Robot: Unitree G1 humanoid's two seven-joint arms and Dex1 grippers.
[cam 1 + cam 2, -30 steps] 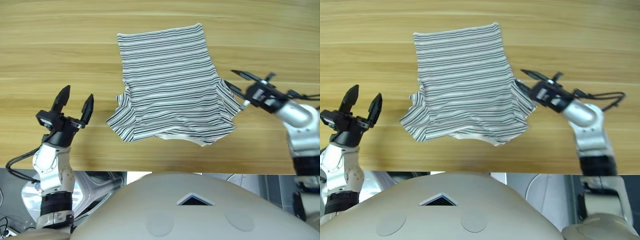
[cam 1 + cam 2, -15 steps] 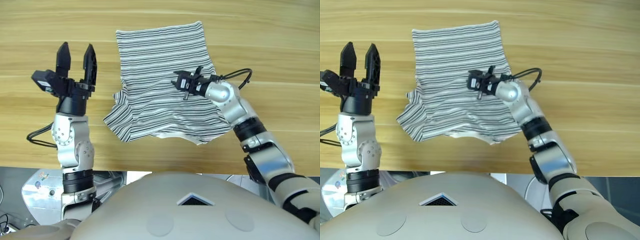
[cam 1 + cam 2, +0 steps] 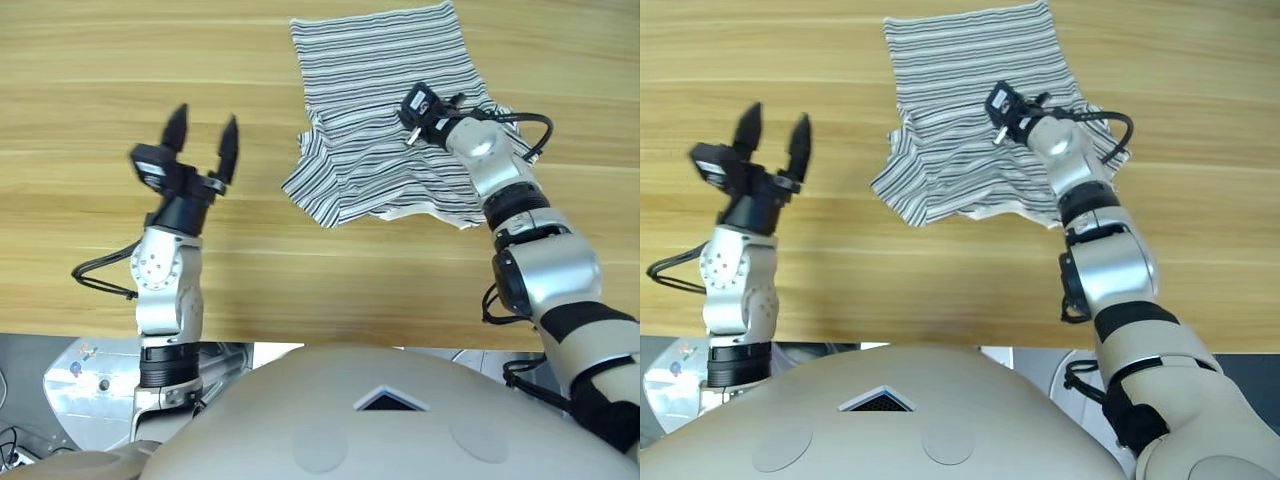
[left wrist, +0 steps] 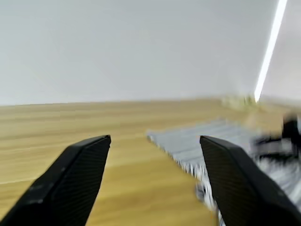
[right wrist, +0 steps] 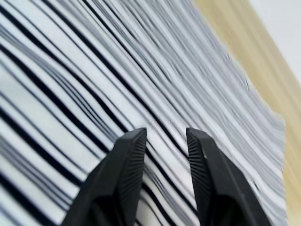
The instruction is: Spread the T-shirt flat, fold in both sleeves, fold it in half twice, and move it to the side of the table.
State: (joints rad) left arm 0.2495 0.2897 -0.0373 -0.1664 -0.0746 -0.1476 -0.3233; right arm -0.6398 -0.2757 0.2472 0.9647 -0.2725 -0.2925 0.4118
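Striped T-shirt [image 3: 370, 60] rumpled by the tabletop's [image 3: 80, 250] far edge; right gripper [image 5: 164, 136], narrowly parted above it, should pinch one layer and draw outward; left gripper [image 3: 203, 125] spread wide

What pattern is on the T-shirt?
The T-shirt has narrow black, grey and white stripes, clearest in the right wrist view.

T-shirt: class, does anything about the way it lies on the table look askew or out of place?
Yes. The T-shirt is rumpled, not flat. Its far part is smooth, but the near part is bunched, with crumpled sleeves and a pale edge turned out. It also sits slightly skewed to the table grain.
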